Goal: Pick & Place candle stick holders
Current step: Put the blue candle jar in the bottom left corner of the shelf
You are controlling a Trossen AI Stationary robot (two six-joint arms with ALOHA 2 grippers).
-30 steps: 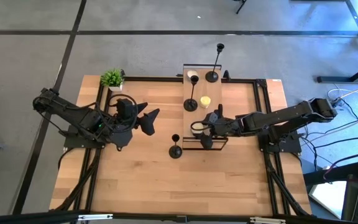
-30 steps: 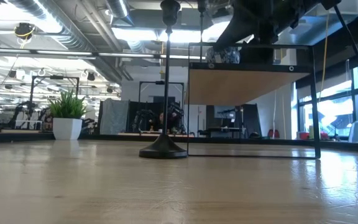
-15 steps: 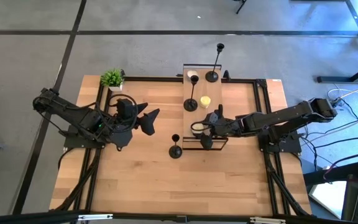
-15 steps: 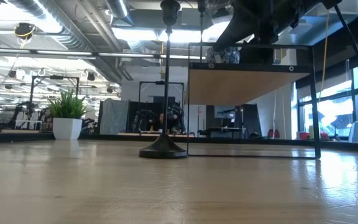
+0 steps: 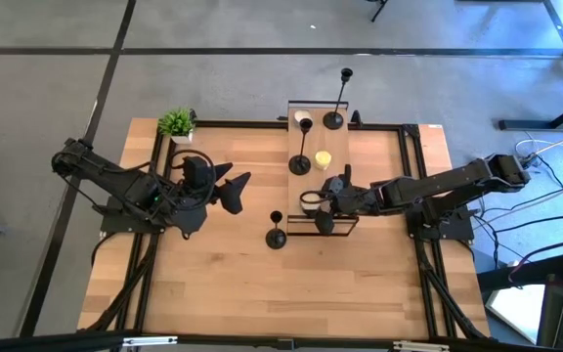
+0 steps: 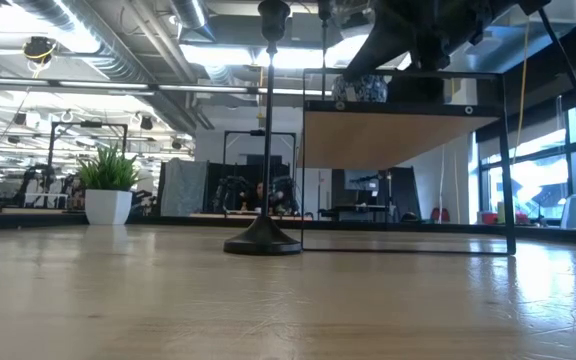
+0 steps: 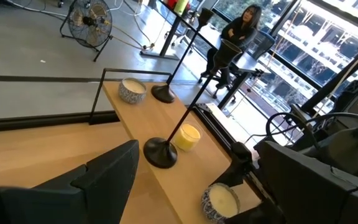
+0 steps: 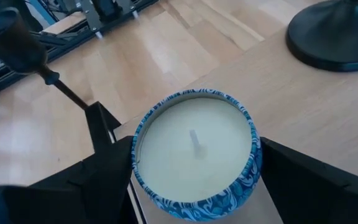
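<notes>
Right gripper (image 8: 191,186) fingers apart, straddling blue-patterned candle tin (image 8: 194,152) on raised shelf (image 5: 306,147); wax inside; tall holder (image 5: 300,164) beside.

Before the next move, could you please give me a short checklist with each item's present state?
1. Right gripper open: ok; its fingers flank the blue-patterned candle tin.
2. Right gripper aimed at a holder: not ok; the tin sits between its fingers.
3. Left gripper open and empty over the table: ok.
4. Tall candle stick holder upright on the table, beside the shelf: ok.
5. Two tall candle stick holders upright on the shelf: ok.
6. Tin touched by the fingers: cannot tell.
</notes>
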